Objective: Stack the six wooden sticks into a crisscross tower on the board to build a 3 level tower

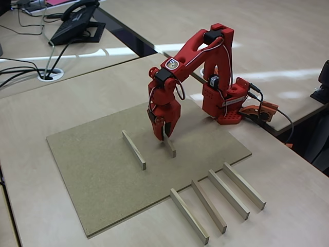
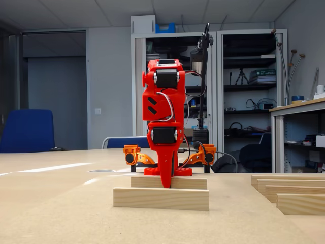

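Hidden and cut-off parts

The gripper (image 1: 164, 133) covers the far end of 1 stick (image 1: 169, 147); its grip cannot be told. In the low fixed view, 4 sticks (image 2: 299, 203) run off the right edge.

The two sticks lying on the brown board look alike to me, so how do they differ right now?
The left stick lies free, with nothing touching it; the right stick has the red end effector down over its far end. The left stick shows its full length, while the right one is partly hidden by the end effector. Both are pale, slim, resting on their narrow edges on the board, and roughly parallel.
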`<state>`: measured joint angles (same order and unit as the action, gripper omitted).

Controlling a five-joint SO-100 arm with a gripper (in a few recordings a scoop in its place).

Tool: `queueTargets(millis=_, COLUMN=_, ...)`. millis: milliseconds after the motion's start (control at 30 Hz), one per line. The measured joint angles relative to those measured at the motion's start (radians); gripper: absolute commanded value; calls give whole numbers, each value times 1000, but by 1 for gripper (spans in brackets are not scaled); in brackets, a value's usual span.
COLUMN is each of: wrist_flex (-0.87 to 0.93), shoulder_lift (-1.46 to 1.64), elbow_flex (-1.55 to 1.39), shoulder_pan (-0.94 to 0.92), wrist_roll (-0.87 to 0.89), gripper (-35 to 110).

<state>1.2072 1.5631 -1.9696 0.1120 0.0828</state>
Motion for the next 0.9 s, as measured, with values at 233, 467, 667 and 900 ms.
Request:
queueTargets(millis=233, wrist_flex=-6, shoulder_lift=-2, elbow_flex=-21, shoulder_pan=23, wrist_roll=15, gripper=7)
queueTargets(millis=467, wrist_flex=-6, shoulder_lift=-3, elbow_flex=-21, shoulder_pan=23, wrist_roll=15, gripper=0)
queueTargets(millis=667, wrist_flex=-6, shoulder_lift=-5, elbow_flex=-21, shoulder_pan=18, wrist_roll=6, gripper=0)
queueTargets(millis=900, wrist_flex=-3, shoulder_lift=-15, elbow_flex=-5, shoulder_pan=18, wrist_roll=6, gripper=0)
